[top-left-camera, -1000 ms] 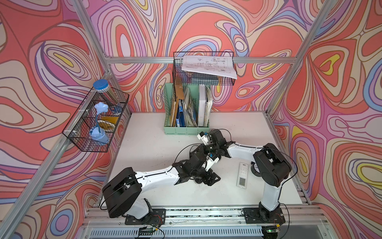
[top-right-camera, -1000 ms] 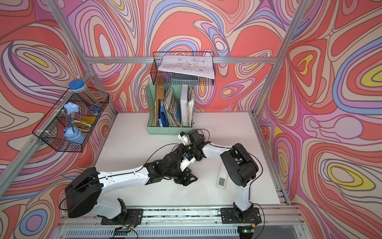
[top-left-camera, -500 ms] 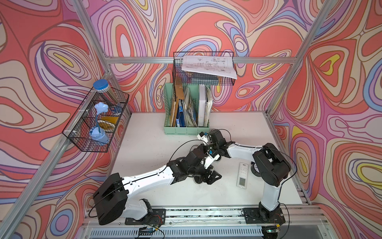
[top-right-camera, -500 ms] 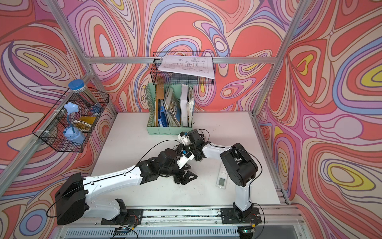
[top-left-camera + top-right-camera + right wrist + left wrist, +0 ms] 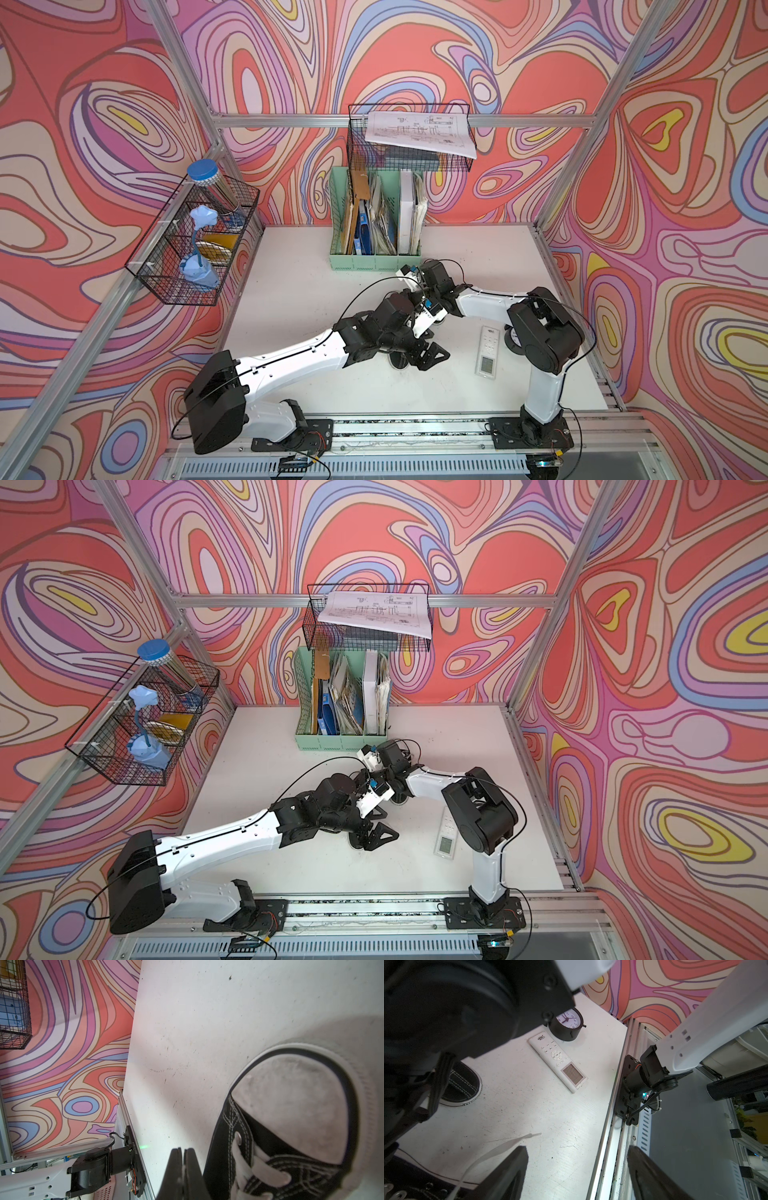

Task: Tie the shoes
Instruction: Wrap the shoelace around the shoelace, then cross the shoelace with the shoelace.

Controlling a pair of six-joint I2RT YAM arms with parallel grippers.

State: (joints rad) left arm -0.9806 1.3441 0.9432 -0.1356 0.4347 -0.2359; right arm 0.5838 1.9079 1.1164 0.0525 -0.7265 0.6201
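Observation:
Two black canvas shoes with white laces lie mid-table, mostly hidden under my crossed arms in both top views; only a sole edge shows. In the left wrist view one shoe's heel lies ahead, and the other shoe sits close by with a loose white lace trailing across the table. My left gripper is open and empty, high above that lace's end. My right gripper is shut beside a shoe with a pale toe cap. A thin white sliver of lace shows between its pads.
A white remote and a small black clock lie right of the shoes. A green file holder stands at the back under a wire basket. Another wire basket hangs on the left wall. The table's front rail is near the left gripper.
My left arm's upper link has swung down and to the left, stretching the arm out lower. My left gripper has risen above the shoes; the right stays shut.

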